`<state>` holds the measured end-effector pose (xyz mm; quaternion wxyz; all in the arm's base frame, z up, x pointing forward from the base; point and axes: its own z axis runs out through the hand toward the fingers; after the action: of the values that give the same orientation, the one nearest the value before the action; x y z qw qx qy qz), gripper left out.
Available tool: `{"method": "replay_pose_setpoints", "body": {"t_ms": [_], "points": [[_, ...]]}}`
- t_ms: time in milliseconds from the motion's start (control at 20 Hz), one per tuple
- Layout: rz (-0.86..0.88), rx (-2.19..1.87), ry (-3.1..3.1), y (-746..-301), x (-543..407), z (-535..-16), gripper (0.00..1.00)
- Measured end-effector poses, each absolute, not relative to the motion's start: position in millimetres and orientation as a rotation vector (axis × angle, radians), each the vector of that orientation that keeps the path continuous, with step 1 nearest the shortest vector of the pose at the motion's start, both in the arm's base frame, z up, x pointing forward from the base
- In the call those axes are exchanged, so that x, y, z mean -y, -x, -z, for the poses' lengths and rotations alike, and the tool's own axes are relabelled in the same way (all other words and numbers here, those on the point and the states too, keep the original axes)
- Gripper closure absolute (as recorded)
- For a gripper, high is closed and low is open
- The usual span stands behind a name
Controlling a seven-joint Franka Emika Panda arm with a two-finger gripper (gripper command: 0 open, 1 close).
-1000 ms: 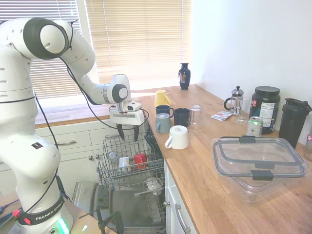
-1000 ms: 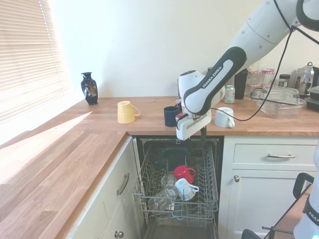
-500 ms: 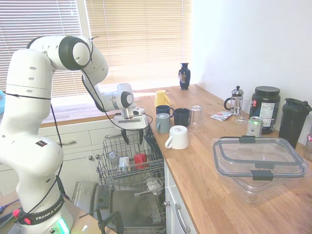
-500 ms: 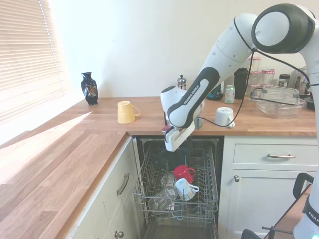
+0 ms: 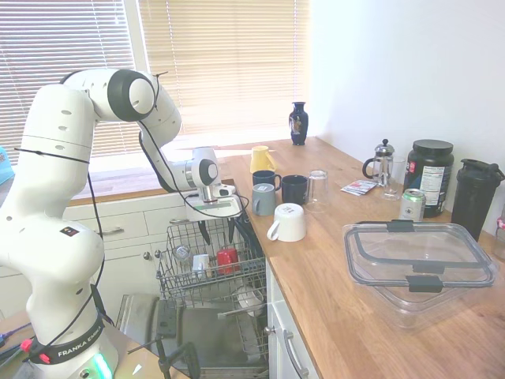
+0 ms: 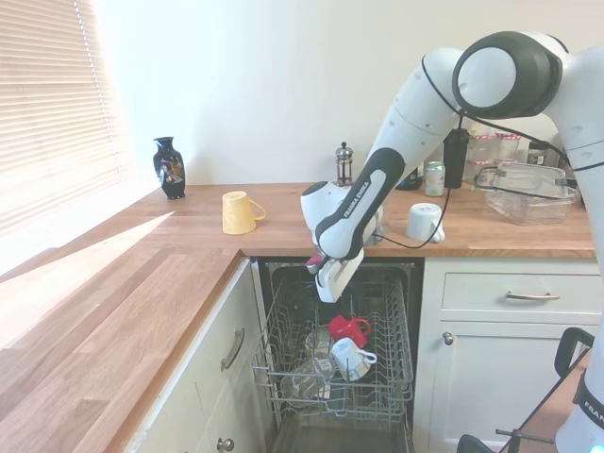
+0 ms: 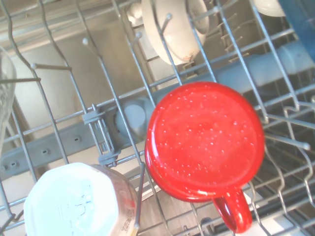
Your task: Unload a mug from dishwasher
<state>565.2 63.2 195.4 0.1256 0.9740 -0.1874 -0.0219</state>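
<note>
- The task is barely begun: the red mug (image 5: pixel 227 259) sits upside down in the dishwasher (image 6: pixel 351 377) rack, directly below the gripper (image 5: pixel 217 230) and apart from it. The grasp, the lift and the setting down on the counter all remain, by my judgement.
- The gripper hangs over the rack with its two dark fingers pointing down and spread apart, holding nothing.
- The wrist view shows what neither wide view does: the mug's glossy base (image 7: pixel 204 140) beaded with droplets, its handle (image 7: pixel 232 214) lying flat between the wires, and the base of a white mug (image 7: pixel 78 204) just beside it.
- The second exterior view shows a white mug (image 6: pixel 351 357) tipped in the rack just in front of the red one; the arm hides the fingers here.
- The first exterior view shows the finger gap plainly, and the cups (image 5: pixel 276 193) on the counter (image 5: pixel 347 308), well to one side of the gripper.
</note>
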Motion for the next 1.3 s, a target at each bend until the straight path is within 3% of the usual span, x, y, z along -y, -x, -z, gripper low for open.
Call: {"method": "replay_pose_setpoints", "body": {"t_ms": [1300], "points": [[0.15,0.352,-2.738,-579.2,-46.7,-104.8,0.0]]}}
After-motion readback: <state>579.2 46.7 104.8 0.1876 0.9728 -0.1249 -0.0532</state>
